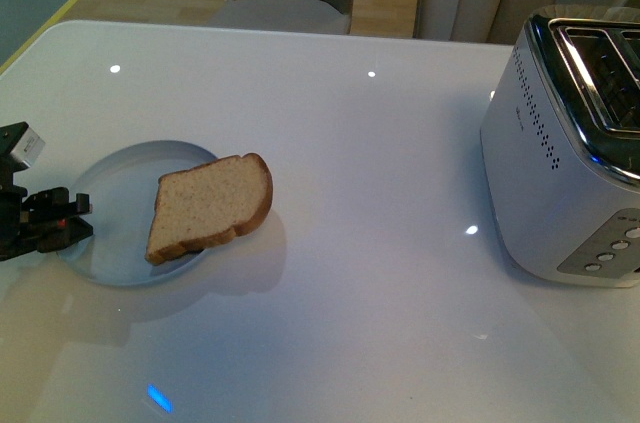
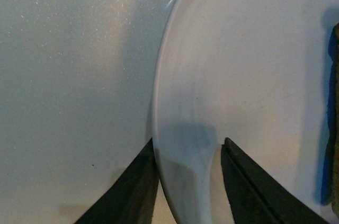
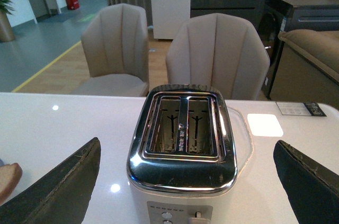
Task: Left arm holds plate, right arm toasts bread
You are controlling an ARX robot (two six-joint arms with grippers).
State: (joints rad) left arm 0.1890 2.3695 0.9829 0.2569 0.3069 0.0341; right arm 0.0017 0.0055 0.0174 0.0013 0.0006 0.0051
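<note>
The pale blue-grey plate [image 1: 115,203] lies at the table's left with the slice of bread [image 1: 210,205] on its right part, rounded end overhanging the rim. My left gripper [image 1: 70,218] is open at the plate's left edge; in the left wrist view [image 2: 188,152] its two fingers straddle the plate rim [image 2: 159,75], one outside and one over the plate. The bread's dark edge shows at that view's side [image 2: 333,118]. My right gripper [image 3: 185,181] is open and empty, fingers wide apart, facing the toaster [image 3: 183,144]; it is out of the front view.
The silver two-slot toaster [image 1: 565,153] stands at the table's right edge, slots empty, buttons and lever on its front end [image 3: 177,216]. Two beige chairs [image 3: 217,57] stand beyond the far table edge. A bread corner [image 3: 8,179] shows at the right wrist view's side.
</note>
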